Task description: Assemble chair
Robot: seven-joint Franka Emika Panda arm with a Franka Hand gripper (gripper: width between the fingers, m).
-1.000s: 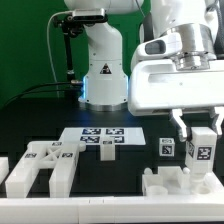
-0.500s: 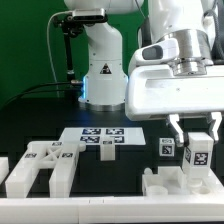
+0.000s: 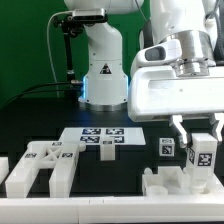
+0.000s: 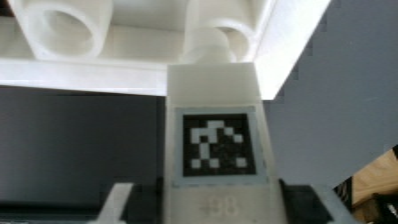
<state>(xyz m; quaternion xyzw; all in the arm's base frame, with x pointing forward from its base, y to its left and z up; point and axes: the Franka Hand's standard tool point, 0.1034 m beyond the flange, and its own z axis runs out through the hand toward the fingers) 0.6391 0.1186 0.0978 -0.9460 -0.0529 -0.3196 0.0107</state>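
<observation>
My gripper (image 3: 200,131) is shut on a tall white chair part with a black-and-white tag (image 3: 201,153), held upright over a blocky white chair piece (image 3: 180,185) at the exterior view's lower right. A small tagged cube sits on the table to its left. In the wrist view the held part (image 4: 221,140) fills the middle, its tag facing the camera, with my fingers (image 4: 119,205) pressed against its sides. Beyond it lies a white chair part with two round holes (image 4: 143,40). A white frame-shaped chair part (image 3: 45,165) lies at the exterior view's lower left.
The marker board (image 3: 103,139) lies flat in the middle of the black table. The robot's white base (image 3: 102,70) stands behind it, with a black cable on the exterior view's left. A white ledge (image 3: 80,210) runs along the front edge.
The gripper and the held part have shifted slightly between frames, staying over the lower-right chair piece. The other parts have not moved.
</observation>
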